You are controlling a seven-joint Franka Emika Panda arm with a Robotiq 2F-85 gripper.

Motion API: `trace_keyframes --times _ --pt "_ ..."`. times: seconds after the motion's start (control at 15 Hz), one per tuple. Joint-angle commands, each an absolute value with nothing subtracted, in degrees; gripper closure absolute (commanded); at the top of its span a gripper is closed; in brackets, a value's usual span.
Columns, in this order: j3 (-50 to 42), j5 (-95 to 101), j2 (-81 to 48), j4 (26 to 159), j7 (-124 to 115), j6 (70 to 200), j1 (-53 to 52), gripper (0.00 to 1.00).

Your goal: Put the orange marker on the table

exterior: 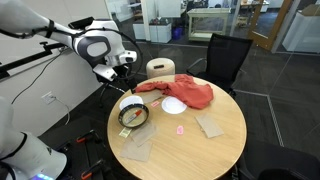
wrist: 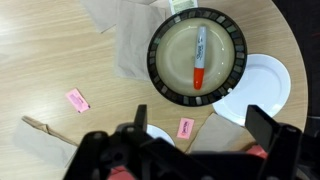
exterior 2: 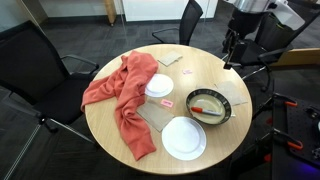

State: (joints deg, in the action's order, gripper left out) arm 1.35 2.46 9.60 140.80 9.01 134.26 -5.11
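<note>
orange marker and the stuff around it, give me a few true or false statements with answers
1. The orange marker lies inside the dark round pan. True.
2. The end effector is shut on the marker. False: it is open above the pan and holds nothing.
3. A red cloth lies on the table. True.
4. The white plate sits inside the pan. False: it lies on the table, outside the pan.

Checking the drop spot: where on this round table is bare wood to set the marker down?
Bare wood: the light tan round table between the dark round pan and its far rim, and, in the wrist view, the stretch left of a pink note. Crowded: the middle, with the red cloth, a white round plate and a brown paper napkin.
</note>
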Motion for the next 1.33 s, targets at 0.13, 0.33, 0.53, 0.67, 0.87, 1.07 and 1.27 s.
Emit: trace_keyframes --times 0.13,0.33,0.53,0.67,0.87,1.07,1.27 --pt "1.76 1.51 6.90 141.27 9.01 137.52 -4.76 0.00" --pt "1.69 -0.11 4.04 142.07 9.82 141.29 -4.87 0.00" --pt "2.17 -2.16 0.43 142.88 9.96 145.27 -5.02 0.00" --pt "2.76 -3.12 -2.47 142.86 9.80 147.64 -5.03 0.00" --pt "3.96 -4.48 -6.61 142.35 10.17 150.29 -4.85 0.00" --pt "5.05 -4.11 -10.80 141.79 9.29 153.09 -4.77 0.00" --pt "5.19 -1.90 -14.38 141.25 7.08 155.70 -5.16 0.00"
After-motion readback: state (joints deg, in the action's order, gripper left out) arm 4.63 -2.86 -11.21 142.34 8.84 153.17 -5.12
